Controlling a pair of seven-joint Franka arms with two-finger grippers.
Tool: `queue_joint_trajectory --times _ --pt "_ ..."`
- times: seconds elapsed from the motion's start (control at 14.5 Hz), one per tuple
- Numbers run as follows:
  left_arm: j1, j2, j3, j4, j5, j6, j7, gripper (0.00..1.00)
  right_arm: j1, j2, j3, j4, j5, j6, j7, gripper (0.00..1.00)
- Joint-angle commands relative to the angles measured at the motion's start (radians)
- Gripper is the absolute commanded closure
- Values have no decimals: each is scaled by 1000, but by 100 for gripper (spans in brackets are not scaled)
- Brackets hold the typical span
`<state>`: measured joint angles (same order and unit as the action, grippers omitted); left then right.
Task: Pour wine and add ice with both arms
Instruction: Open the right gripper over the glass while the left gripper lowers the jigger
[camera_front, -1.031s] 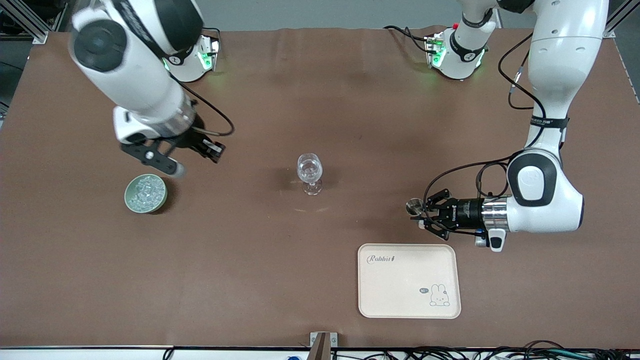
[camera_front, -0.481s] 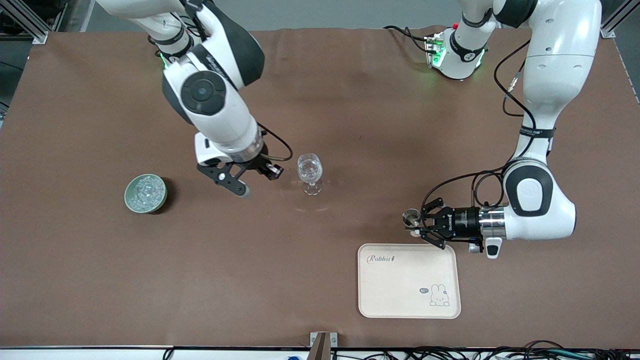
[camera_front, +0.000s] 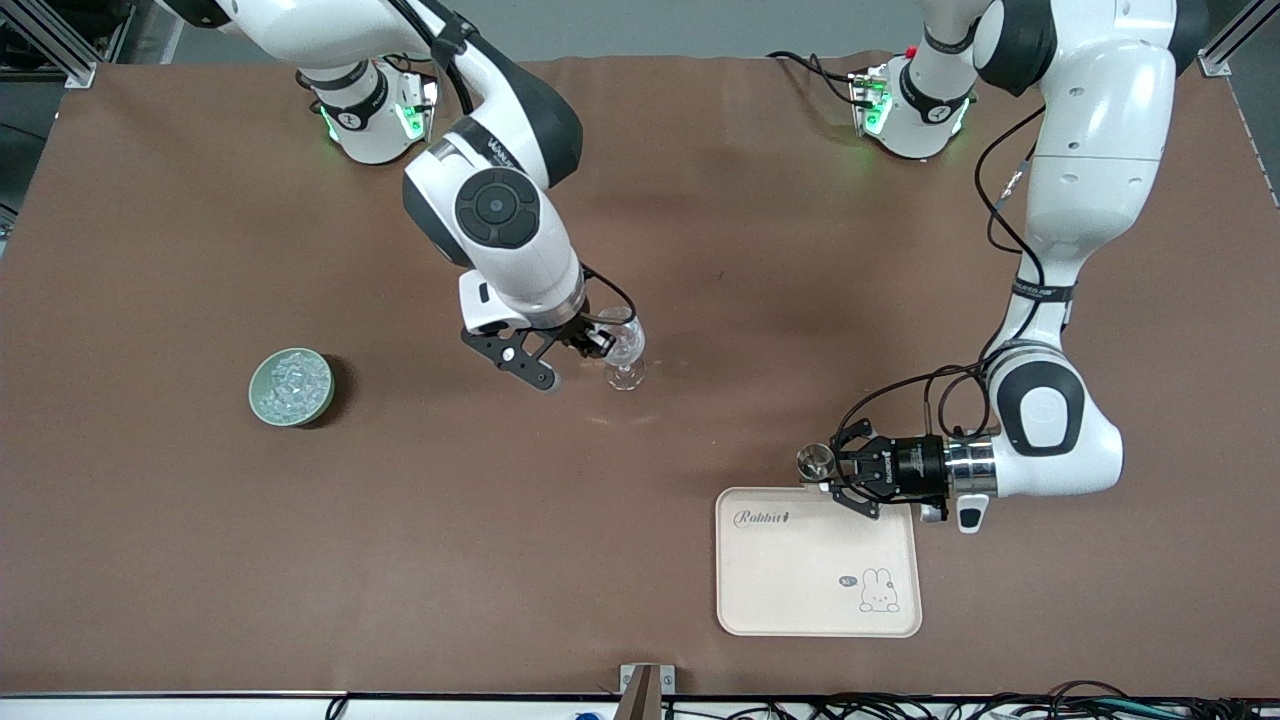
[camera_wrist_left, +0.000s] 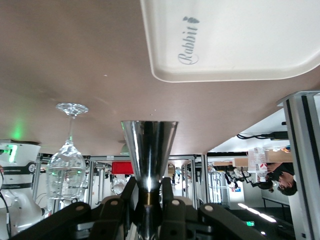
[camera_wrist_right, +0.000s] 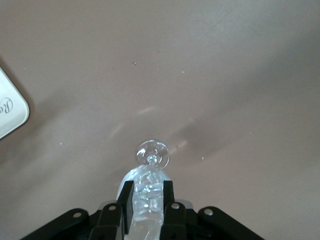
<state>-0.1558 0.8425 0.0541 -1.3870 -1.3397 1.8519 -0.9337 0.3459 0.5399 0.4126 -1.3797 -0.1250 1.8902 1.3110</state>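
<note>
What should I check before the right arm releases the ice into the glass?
1. Ice held in right gripper: ok, a clear chunk sits between the fingers.
2. Right gripper over the glass: ok.
3. Glass upright on the table: ok.
4. Wine already in the glass: cannot tell.
5. Left gripper away from the glass: ok, it holds a metal cup beside the tray.
6. More ice in the bowl: ok.
</note>
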Motion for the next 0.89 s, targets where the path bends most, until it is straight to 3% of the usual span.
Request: queue_joint_trajectory --times 0.0,0.21,0.48,0.82 --pt "1 62 -2 69 -80 -16 -1 99 4 6 46 16 -24 -10 62 99" --pt "10 131 -2 143 -95 -14 -1 99 11 6 69 -11 -27 -10 85 99" --pt "33 168 -7 157 -96 -14 35 99 16 17 72 -33 -48 22 96 99" --pt "41 250 -3 230 -179 -11 70 99 24 48 72 -28 -73 29 117 98"
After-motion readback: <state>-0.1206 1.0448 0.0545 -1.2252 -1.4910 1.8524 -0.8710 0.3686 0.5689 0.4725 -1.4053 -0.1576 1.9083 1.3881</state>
